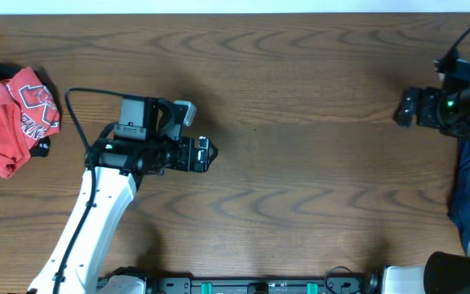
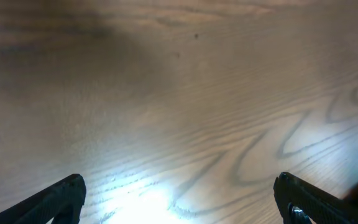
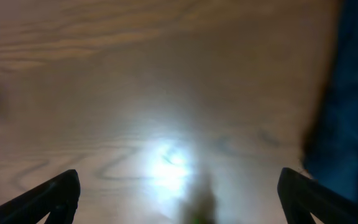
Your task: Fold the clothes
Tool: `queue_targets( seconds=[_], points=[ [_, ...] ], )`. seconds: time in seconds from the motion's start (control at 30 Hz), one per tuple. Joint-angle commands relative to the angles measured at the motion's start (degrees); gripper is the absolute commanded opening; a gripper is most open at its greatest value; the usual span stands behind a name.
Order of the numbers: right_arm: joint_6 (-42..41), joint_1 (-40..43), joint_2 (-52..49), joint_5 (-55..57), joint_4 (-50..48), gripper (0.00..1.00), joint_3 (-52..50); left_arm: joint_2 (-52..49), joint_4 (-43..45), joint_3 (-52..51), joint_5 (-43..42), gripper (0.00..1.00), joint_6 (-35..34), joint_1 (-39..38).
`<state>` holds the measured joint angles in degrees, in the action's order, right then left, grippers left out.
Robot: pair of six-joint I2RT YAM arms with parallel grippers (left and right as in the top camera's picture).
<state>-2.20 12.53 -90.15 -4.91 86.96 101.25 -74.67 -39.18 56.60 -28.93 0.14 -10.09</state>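
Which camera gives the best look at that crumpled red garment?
Overhead view: the red garment lies crumpled at the left end of the table. Neither wrist view shows it at all.

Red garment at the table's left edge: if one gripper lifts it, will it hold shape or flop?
Likely floppy: the red garment lies crumpled in soft folds, so it should sag and unfurl. Probably light, being thin-looking cloth. It should not roll.

The table [image 1: 300, 122] is smooth wood-grain with a soft sheen that throws back glare. At nine o'clock, the red garment [image 1: 2, 122] is crumpled matt cloth, white-printed; at three o'clock lies dark blue cloth [image 1: 467, 196], matt. The left arm [image 1: 96, 216] has a smooth white plastic-looking shell.
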Motion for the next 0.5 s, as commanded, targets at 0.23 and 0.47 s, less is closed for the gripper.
queue_targets(
  seconds=[0.23,0.47],
  points=[
    [-13.44,2.82,-0.63,16.52,4.13,0.99,1.60,-7.89,0.00,3.54,2.40,0.98,-3.04,-5.38],
    [-13.49,12.87,-4.57,14.64,0.79,0.99,1.62,-13.05,2.78,3.56,2.45,0.98,-3.04,-10.95]
  ],
)
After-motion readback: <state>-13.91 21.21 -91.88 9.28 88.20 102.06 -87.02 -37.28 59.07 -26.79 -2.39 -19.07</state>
